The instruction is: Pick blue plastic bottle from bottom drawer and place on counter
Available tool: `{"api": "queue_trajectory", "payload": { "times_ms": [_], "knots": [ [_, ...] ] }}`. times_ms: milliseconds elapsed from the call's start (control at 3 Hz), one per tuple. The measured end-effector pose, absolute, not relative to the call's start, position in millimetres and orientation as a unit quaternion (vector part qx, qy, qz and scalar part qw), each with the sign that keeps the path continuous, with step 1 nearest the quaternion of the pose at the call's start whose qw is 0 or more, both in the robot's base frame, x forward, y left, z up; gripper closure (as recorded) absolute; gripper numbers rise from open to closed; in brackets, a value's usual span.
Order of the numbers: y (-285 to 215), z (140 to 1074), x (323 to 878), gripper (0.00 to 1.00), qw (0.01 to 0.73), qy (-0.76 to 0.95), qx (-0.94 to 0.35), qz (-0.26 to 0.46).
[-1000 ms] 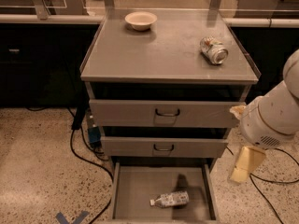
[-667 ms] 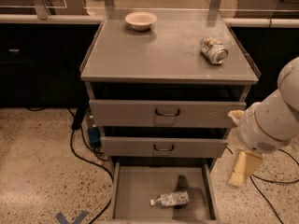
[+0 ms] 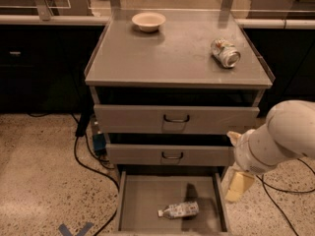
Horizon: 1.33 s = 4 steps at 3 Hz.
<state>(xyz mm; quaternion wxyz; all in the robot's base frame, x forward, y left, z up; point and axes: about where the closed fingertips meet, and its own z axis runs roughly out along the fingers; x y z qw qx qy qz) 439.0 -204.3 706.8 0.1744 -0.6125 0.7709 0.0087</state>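
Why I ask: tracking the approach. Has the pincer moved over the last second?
Yes. The pincer has shifted down and left, toward the bottom drawer's right wall, and now hangs just outside that wall.

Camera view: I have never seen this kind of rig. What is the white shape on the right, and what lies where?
This one camera looks down at the front of a grey drawer cabinet; where it is mounted is not on record. The white shape is the robot's arm. The pale piece below it is its gripper, hanging to the right of the open bottom drawer, with nothing visibly in it. In that drawer the blue plastic bottle lies on its side. On the counter sit a pale bowl and a crushed can. The two upper drawers are shut.
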Motion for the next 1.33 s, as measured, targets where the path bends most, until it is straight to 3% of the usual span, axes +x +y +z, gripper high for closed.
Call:
{"api": "queue_trajectory", "payload": {
  "times_ms": [1333],
  "knots": [
    [-204,606,461,0.0,0.205,0.753,-0.625,0.025]
  ]
}}
